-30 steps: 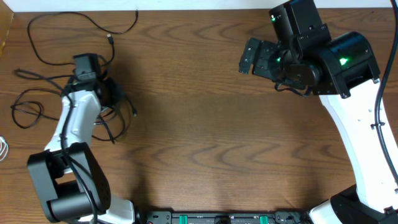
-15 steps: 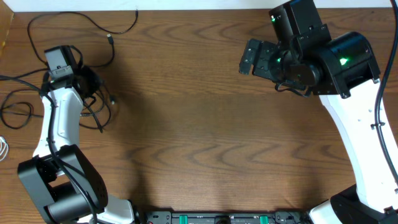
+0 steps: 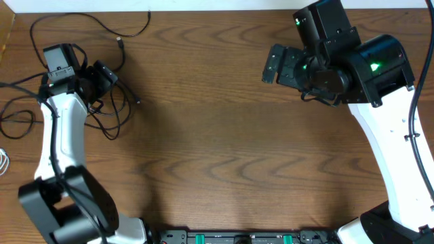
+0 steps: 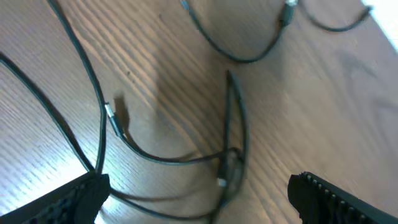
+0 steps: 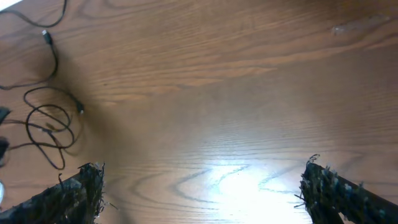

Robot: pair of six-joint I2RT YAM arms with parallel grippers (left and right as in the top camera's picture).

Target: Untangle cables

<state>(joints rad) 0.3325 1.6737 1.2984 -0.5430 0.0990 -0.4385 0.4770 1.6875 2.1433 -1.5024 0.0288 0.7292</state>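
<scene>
At the 10 o'clock corner of the brown wooden table [image 3: 217,156], thin black tangled cables [image 4: 239,127] lie just ahead of the left gripper [image 3: 103,74], one loop running 12-to-6 between its wide, empty jaws; the right gripper [image 3: 277,62], also wide, sits well apart.

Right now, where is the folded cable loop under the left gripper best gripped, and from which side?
Probably the cable loop, at its upper stretch: there its two strands lie close together and nothing crosses them. Come straight down, the open left gripper astride both.
</scene>
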